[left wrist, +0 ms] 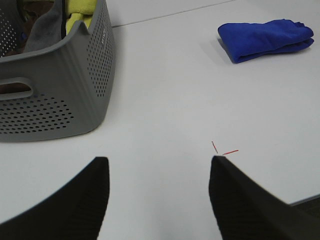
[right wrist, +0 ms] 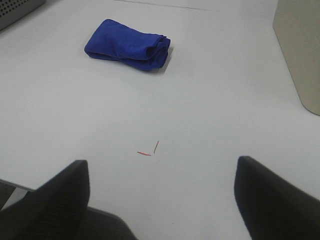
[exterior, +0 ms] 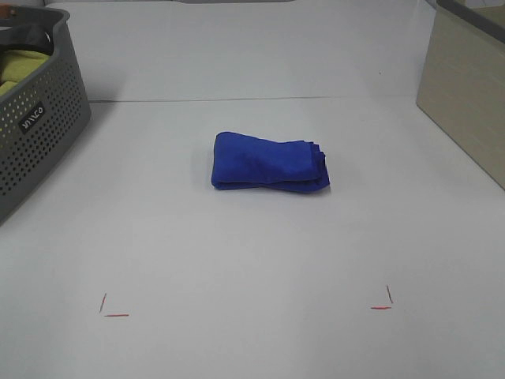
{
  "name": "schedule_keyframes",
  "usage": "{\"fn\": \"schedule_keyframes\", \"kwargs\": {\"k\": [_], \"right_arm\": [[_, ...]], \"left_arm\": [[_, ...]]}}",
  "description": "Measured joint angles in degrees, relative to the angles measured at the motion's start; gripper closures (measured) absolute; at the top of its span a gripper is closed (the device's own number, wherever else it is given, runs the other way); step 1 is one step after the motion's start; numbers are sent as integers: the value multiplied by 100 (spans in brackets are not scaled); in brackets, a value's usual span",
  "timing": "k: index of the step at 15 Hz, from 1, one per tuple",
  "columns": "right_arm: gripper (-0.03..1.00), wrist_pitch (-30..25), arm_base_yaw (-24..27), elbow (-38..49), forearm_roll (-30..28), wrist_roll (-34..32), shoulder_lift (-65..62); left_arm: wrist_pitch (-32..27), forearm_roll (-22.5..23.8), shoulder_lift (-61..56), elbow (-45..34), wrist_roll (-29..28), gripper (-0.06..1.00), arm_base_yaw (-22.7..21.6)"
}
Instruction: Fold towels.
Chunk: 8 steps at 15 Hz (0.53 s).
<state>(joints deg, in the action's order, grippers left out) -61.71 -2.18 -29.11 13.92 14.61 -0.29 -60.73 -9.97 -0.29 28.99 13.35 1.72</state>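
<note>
A royal-blue towel (exterior: 269, 162) lies folded into a thick bundle in the middle of the white table; it also shows in the left wrist view (left wrist: 265, 39) and the right wrist view (right wrist: 129, 44). Neither arm appears in the high view. My left gripper (left wrist: 156, 167) hovers open near the table's front left, well short of the towel, with nothing between its dark fingers (left wrist: 235, 195). My right gripper (right wrist: 161, 172) stands wide open near the front right, also empty and far from the towel.
A grey perforated basket (exterior: 35, 118) with yellow-green cloth (left wrist: 80, 10) inside stands at the left. A beige box (exterior: 465, 95) sits at the right edge. Red corner marks (exterior: 110, 309) (exterior: 384, 301) lie on the table's front.
</note>
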Motion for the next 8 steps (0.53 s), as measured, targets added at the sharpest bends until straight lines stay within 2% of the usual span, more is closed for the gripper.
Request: {"fn": "schedule_keyframes", "kwargs": {"k": [8], "right_arm": [[21,0,0,0,17,0,0]], "left_arm": [[0,0,0,0,0,37,0]]}}
